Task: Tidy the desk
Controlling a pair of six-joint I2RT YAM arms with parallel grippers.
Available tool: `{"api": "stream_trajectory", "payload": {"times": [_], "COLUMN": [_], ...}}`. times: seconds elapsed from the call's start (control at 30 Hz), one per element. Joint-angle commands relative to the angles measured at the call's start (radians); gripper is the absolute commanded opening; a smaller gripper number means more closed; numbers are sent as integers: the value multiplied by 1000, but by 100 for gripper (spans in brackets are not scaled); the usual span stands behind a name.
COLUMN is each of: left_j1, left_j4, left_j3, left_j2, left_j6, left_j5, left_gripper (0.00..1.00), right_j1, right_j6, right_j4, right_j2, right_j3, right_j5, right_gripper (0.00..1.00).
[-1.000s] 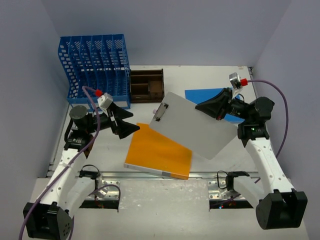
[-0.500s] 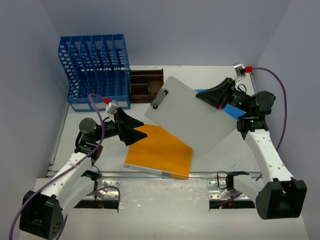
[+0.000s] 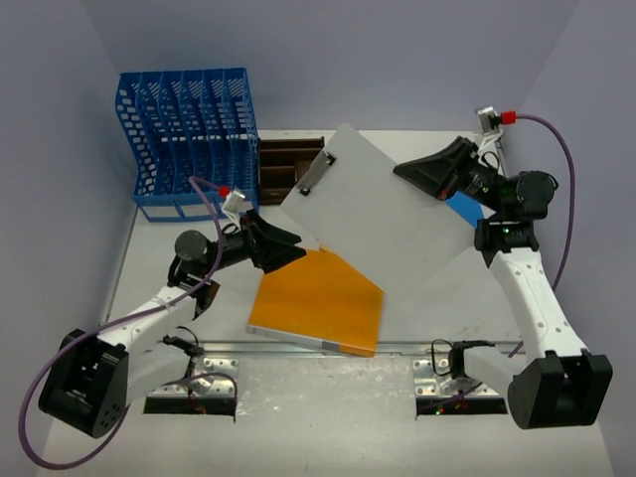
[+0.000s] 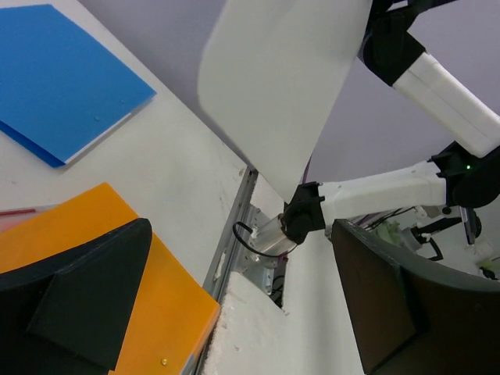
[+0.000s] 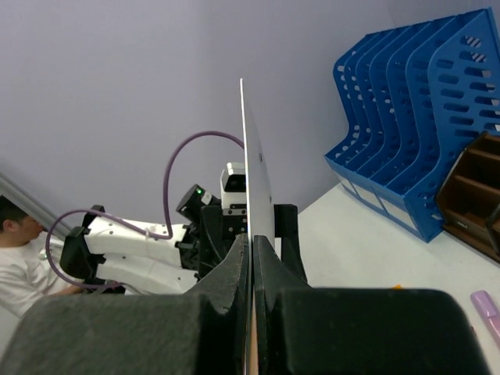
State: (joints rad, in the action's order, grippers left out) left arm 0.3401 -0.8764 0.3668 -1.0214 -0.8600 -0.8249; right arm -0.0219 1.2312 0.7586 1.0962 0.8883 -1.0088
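Clamping right gripper (image 3: 405, 171): pinched tight on clipboard (image 3: 368, 219) edge, board tilted, held above desk (image 3: 422, 318).
left gripper (image 3: 295, 248): spread wide, empty, high over desk, well above orange folder (image 3: 318, 303), not touching.
desk: beneath both grippers, orange folder flat on it.

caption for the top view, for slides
Right end effector holds a clipboard tilted above the desk; open left end effector well above an orange folder.

Overhead desk (image 3: 422, 310) view, two wrist close-ups

File rack (image 3: 189, 139): blue mesh, far left.
Wooden tray (image 3: 276, 169): dark brown, beside the rack.
Clipboard (image 3: 378, 219): white, tilted.
Orange folder (image 3: 323, 298): lying flat.
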Motion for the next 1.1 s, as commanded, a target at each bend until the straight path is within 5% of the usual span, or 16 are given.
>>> {"api": "stream_trajectory", "payload": {"times": [0.0, 0.47, 0.83, 0.87, 0.9, 1.07], "left_j1": [13, 39, 48, 48, 48, 27], "left_j4": [-139, -262, -245, -216, -196, -40], "left_j3": [63, 245, 340, 351, 368, 394], "left_j2": [-26, -154, -177, -177, -174, -144], "left_j6": [-56, -122, -151, -128, -117, -93], "left_j5": [64, 104, 96, 89, 76, 58], "left_gripper": [98, 91, 44, 36, 3, 0], "right_j1": [-4, -26, -95, -95, -95, -95], "right_j6": [42, 53, 17, 10, 4, -24], "right_j4": [48, 16, -25, -27, -25, -22], "right_j2": [-2, 36, 94, 97, 99, 103], "right_j3": [75, 115, 98, 95, 86, 69], "right_j5": [35, 64, 56, 55, 49, 33], "right_gripper": [1, 1, 1, 1, 1, 8]}}
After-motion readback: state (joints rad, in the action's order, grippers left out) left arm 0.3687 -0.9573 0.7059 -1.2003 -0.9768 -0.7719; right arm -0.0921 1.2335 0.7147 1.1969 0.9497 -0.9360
